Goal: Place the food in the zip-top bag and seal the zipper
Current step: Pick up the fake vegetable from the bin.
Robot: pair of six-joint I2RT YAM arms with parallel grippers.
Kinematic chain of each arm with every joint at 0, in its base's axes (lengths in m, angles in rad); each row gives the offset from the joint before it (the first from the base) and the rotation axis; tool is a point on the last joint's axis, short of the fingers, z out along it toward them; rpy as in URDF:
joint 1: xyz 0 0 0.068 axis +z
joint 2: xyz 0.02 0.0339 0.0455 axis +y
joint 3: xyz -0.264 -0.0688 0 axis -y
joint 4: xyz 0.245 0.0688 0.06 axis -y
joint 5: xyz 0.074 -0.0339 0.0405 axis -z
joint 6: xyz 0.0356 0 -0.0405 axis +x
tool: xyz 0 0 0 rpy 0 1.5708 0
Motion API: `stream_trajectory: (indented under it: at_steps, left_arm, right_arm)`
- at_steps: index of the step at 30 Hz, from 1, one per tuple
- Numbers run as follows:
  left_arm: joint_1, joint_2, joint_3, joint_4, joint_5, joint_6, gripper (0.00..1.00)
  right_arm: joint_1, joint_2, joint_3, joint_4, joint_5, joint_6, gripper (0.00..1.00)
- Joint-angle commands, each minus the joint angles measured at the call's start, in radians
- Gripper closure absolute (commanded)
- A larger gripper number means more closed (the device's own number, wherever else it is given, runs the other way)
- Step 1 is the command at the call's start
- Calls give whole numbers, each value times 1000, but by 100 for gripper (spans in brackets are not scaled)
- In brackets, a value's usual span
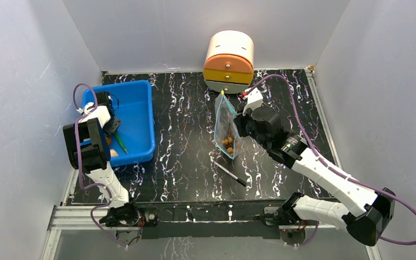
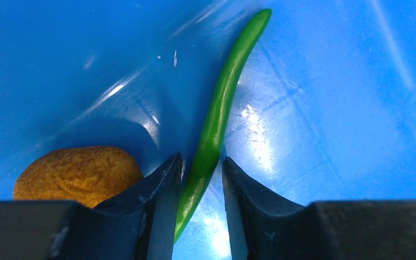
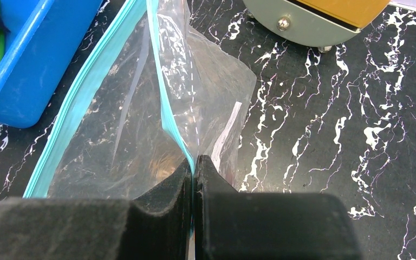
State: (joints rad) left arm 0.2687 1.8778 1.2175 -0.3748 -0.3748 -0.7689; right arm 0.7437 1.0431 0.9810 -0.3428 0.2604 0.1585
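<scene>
Two claws: my left claw (image 2: 201,157) straddled the green bean (image 2: 225,92), jaws barely apart, bean stretching toward 1 o'clock; my right claw (image 3: 194,160) sat shut on the bag (image 3: 130,119).

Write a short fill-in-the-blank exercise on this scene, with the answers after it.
The left end effector straddles a ____ bean in the blue tray.
The right end effector pinches the zip-top bag, which holds ____ balls.
The pen lies on the ____, outside the bag.
Answers: green; brown; table.
</scene>
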Motion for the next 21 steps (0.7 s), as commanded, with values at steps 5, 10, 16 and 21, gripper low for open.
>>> stream_trajectory:
  at_steps: [5, 10, 16, 21]
  left_arm:
    - [10, 10, 1, 7, 44, -13, 86]
    - [10, -39, -2, 17, 73, 2, 100]
    - [10, -149, -17, 32, 105, 15, 100]
    - [10, -256, -57, 55, 127, 40, 100]
  right_arm:
    - [-4, -1, 32, 39, 14, -8, 100]
    - [-4, 0, 37, 33, 19, -6, 100]
    - [-3, -31, 6, 33, 19, 41, 100]
    - [-4, -47, 2, 23, -1, 97, 100]
